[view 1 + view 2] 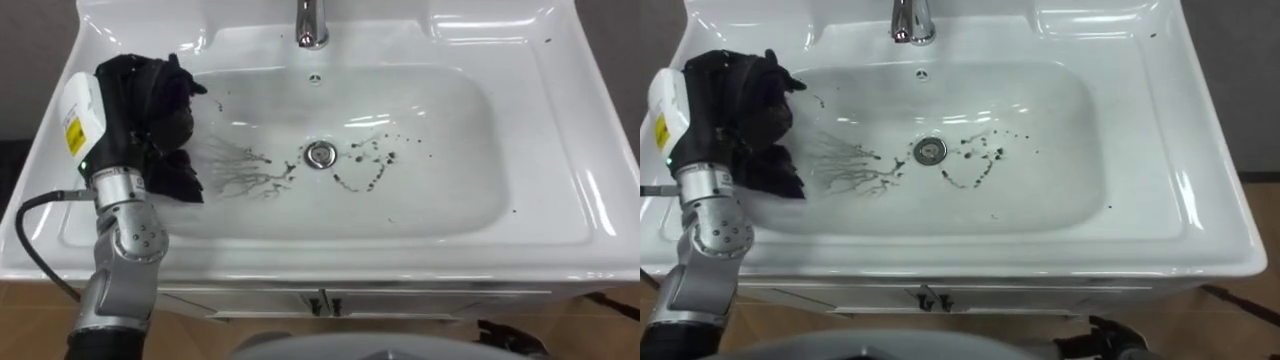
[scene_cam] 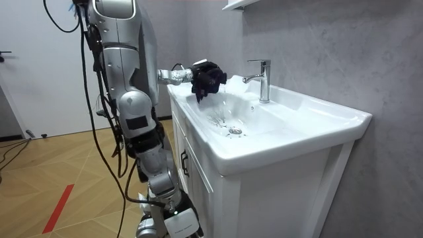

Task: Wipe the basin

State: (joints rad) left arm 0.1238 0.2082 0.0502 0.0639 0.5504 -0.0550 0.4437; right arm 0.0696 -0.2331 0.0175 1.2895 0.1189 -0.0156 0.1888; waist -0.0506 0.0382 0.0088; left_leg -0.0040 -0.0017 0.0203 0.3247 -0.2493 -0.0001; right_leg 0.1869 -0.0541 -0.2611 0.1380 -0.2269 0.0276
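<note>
A white basin (image 1: 520, 130) lies before me, with dark smears and specks (image 1: 365, 165) around its metal drain (image 1: 320, 154). My left hand (image 1: 135, 105) hangs over the basin's left slope, its fingers curled round a bunched black cloth (image 1: 170, 130) whose loose end droops onto the wet streaks (image 1: 245, 170). From the room view I stand at the basin's front, left arm stretched over the rim, the black cloth (image 2: 208, 80) in the left hand (image 2: 198, 71) above the bowl.
A chrome tap (image 1: 312, 22) rises at the back centre, with a small overflow hole (image 1: 316, 77) below it. Cabinet doors with small handles (image 1: 325, 303) sit under the front rim. A grey wall (image 2: 317, 46) backs the basin.
</note>
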